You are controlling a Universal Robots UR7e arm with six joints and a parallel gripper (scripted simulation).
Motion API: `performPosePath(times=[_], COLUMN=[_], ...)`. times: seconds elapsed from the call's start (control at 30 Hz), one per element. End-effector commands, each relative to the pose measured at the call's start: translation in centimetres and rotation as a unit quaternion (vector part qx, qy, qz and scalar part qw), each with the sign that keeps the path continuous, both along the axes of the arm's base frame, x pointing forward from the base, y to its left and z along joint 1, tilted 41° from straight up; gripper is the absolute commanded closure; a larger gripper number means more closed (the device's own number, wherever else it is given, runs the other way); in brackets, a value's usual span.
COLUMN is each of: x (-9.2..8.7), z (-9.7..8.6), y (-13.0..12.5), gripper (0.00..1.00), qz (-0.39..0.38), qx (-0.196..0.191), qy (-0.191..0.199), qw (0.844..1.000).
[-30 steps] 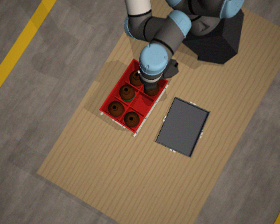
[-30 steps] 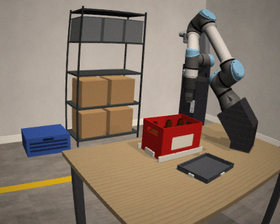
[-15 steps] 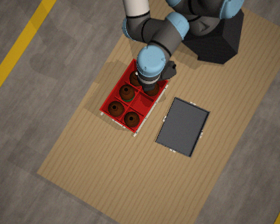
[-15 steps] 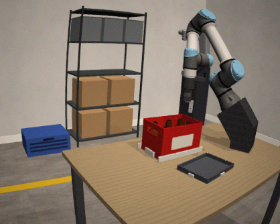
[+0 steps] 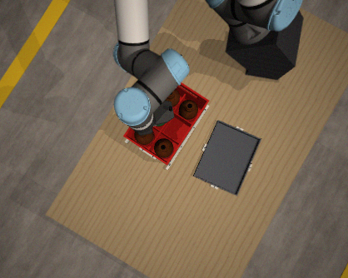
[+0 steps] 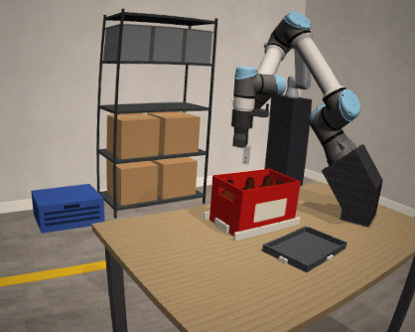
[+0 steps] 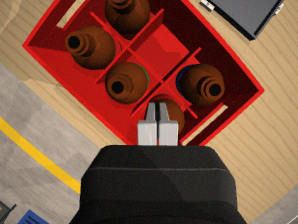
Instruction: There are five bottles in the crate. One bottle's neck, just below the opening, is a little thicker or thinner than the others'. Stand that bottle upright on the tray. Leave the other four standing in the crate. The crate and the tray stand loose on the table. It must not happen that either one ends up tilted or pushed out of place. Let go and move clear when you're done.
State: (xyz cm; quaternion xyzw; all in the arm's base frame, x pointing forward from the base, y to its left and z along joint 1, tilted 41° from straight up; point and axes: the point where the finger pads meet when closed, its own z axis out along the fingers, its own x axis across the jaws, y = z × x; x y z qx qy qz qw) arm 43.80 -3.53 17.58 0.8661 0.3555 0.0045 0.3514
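The red crate [image 7: 143, 56] holds several brown bottles standing upright in its compartments, among them one at the far end [image 7: 127, 6], one in the middle [image 7: 127, 82] and one on the right [image 7: 202, 84]. My gripper [image 7: 156, 113] is shut with its fingers pressed together and nothing between them. It hangs well above the crate [image 6: 255, 201] in the side view [image 6: 245, 156], over a bottle [image 7: 172, 112] that the fingers partly hide. The dark grey tray [image 5: 227, 157] lies beside the crate and has nothing on it. In the overhead view my arm covers part of the crate [image 5: 167, 123].
The robot's dark base [image 6: 356, 186] stands at the table's back right corner. A metal shelf with cardboard boxes [image 6: 153, 141] and a blue case [image 6: 67, 207] stand on the floor behind the table.
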Motion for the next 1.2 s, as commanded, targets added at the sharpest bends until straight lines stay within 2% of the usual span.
performPosePath(times=[0.0,0.13,0.3,0.33,1.17], x=[2.6,3.9,4.1,4.1,4.1], z=[1.2,2.1,2.2,2.2,2.2], y=[-1.0,-1.7,-1.8,-1.8,-1.8], gripper=[1.00,1.00,1.00,0.00,0.00], qz=[0.000,0.000,0.000,0.000,0.000], qx=[0.001,0.000,0.000,0.000,0.000], qy=[0.002,0.002,0.002,0.002,0.002], qw=[1.000,1.000,1.000,1.000,1.000])
